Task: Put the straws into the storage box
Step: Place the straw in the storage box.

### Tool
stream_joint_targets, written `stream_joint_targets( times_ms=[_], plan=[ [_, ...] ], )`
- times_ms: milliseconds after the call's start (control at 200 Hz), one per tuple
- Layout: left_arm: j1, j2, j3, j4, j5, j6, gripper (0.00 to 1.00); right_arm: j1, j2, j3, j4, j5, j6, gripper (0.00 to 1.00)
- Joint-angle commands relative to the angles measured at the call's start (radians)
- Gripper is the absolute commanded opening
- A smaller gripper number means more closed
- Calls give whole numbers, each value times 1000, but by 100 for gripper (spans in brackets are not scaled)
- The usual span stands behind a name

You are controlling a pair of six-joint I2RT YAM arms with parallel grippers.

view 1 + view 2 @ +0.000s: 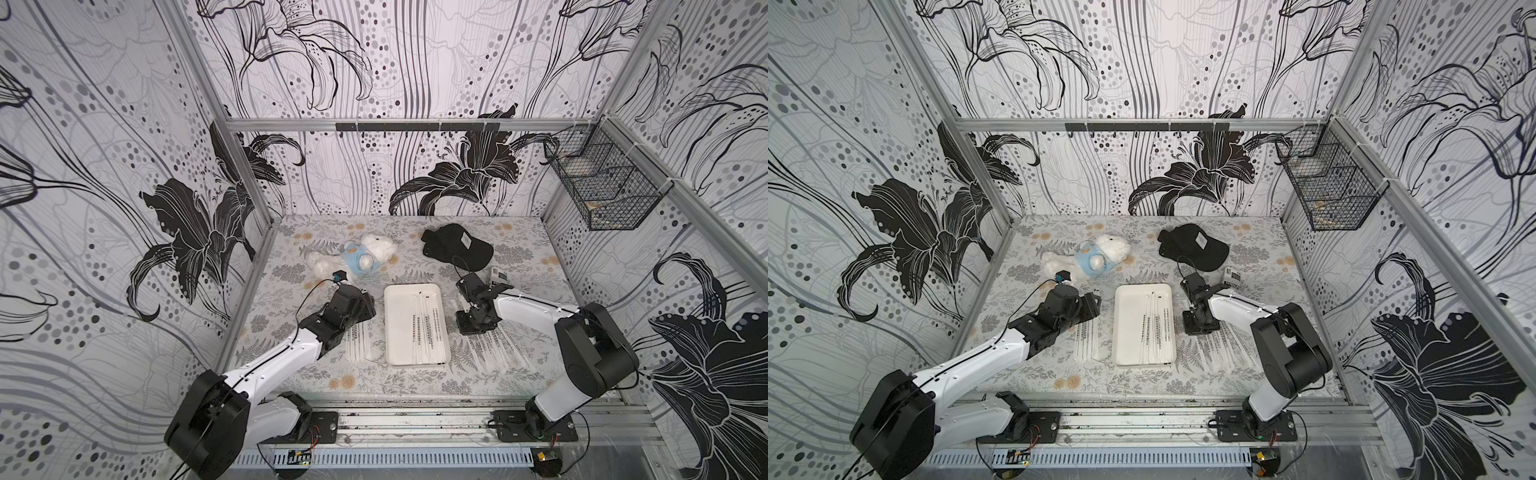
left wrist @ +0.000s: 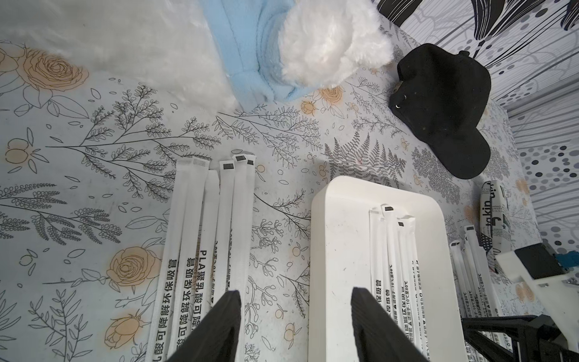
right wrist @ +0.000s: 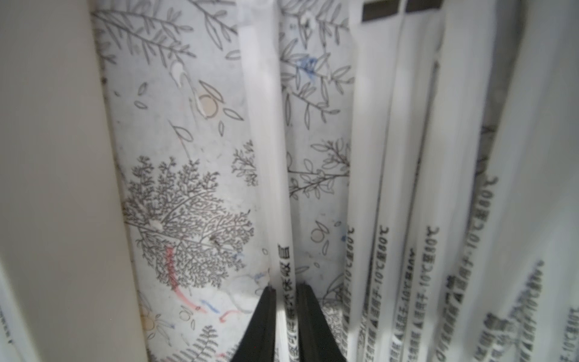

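Note:
The storage box (image 1: 399,328) (image 1: 1129,332) is a shallow white tray at the table's middle, with several straws (image 1: 428,328) (image 2: 394,250) lying lengthwise in it. More straws lie in a pile (image 1: 357,347) (image 2: 194,235) on the cloth left of the box. Another pile of straws (image 1: 494,349) (image 3: 407,156) lies to the right of the box. My left gripper (image 2: 296,294) (image 1: 368,309) is open, its fingers straddling the left pile's edge and the box's left rim, and it holds nothing. My right gripper (image 3: 286,288) (image 1: 473,328) points down beside the box's right wall (image 3: 47,188), shut on a single straw (image 3: 269,156).
A white plush toy in a blue top (image 1: 357,257) and a black cap (image 1: 457,247) lie behind the box. A short printed packet (image 1: 497,275) sits behind the right wrist. A black wire basket (image 1: 602,183) hangs on the right wall.

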Motion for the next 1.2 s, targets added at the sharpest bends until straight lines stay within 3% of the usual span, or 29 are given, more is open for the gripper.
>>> stream_joint_targets(
  times_ms=[0,200,320,461,606,881,1192],
  plan=[
    [5,4,-9,35,6,1,61,-4,-21,-6,-19,19,0,11],
    [6,-11,4,8,-19,6,61,28,-151,122,-140,15,83,9],
    [5,-8,23,-10,-23,7,61,134,-156,231,-167,41,190,9],
    [5,-5,28,-19,-21,-8,60,291,-73,323,-58,126,372,10],
    [6,-24,1,-3,-11,-22,60,338,2,315,116,126,512,10],
    [5,-15,-16,3,-11,-4,60,400,132,289,180,85,570,9],
    [5,0,-23,20,3,-4,60,398,219,286,196,40,518,9]
  ],
)
